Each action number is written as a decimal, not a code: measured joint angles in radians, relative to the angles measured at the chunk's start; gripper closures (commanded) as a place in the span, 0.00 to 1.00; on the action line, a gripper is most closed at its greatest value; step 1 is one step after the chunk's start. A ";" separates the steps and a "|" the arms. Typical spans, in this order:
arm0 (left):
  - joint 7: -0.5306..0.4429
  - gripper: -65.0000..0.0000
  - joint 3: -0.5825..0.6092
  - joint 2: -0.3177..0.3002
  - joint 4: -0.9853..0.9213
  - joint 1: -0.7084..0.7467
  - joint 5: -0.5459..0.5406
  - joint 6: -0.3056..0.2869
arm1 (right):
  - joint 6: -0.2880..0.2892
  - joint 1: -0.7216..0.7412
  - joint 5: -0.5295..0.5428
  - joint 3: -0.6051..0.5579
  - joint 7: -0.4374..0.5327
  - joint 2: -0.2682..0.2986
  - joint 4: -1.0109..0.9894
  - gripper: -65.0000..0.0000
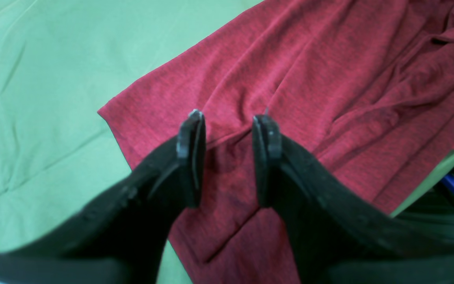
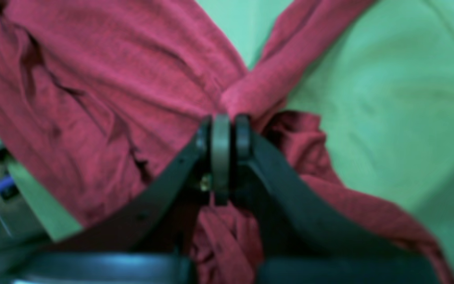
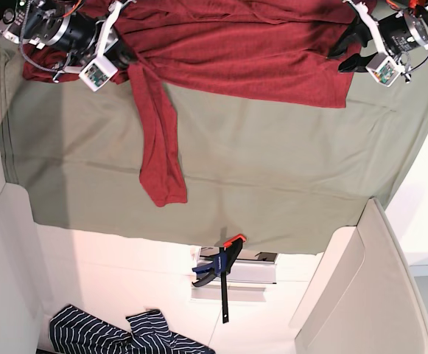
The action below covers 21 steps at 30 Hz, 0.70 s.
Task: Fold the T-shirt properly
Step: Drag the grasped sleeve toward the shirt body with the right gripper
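Base view: green sheet (image 3: pixel 199 184) covers the surface, biggest thing in frame, w/ the T-shirt (image 3: pixel 228 51) spread across the top edge, body roughly flat but rumpled, one long sleeve (image 3: pixel 158 140) hanging down toward mid-left of frame. Judging by that, folding is barely begun: no clean fold in the body yet, sleeve not tucked in, so sleeve folds and body folds are prob all left. Right gripper (image 2: pixel 222 136), upper left in base, has its jaws pressed together on a bunch of shirt fabric near where the sleeve meets the body. Left gripper (image 1: pixel 229 122), upper right in base, hovers over the shirt's hem corner w/ jaws apart, nothing between them. The wrist views show jaw state; base shows it too for the left gripper. Only base shows the striped garment (image 3: pixel 118 332) at bottom left and the whole clamp (image 3: pixel 221 273) at lower centre, both off the sheet.
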 measured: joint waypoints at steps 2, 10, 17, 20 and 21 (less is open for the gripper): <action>0.000 0.64 0.000 0.000 0.000 0.000 -0.001 0.000 | 0.001 0.001 -0.028 -0.050 0.001 0.026 0.039 1.00; 0.000 0.64 0.000 0.000 0.000 0.000 -0.004 0.000 | 0.004 0.001 -0.197 -0.276 0.000 0.122 0.114 1.00; 0.000 0.64 0.000 0.000 0.000 0.000 -0.003 0.000 | 0.004 0.001 -0.249 -0.352 0.000 0.165 0.177 1.00; 0.000 0.64 0.000 0.000 0.000 0.000 -0.003 0.000 | 0.003 0.002 -0.253 -0.352 0.002 0.165 0.183 1.00; 0.000 0.64 0.000 0.000 0.000 0.000 -0.003 0.000 | 0.002 0.002 -0.253 -0.352 0.002 0.165 0.184 1.00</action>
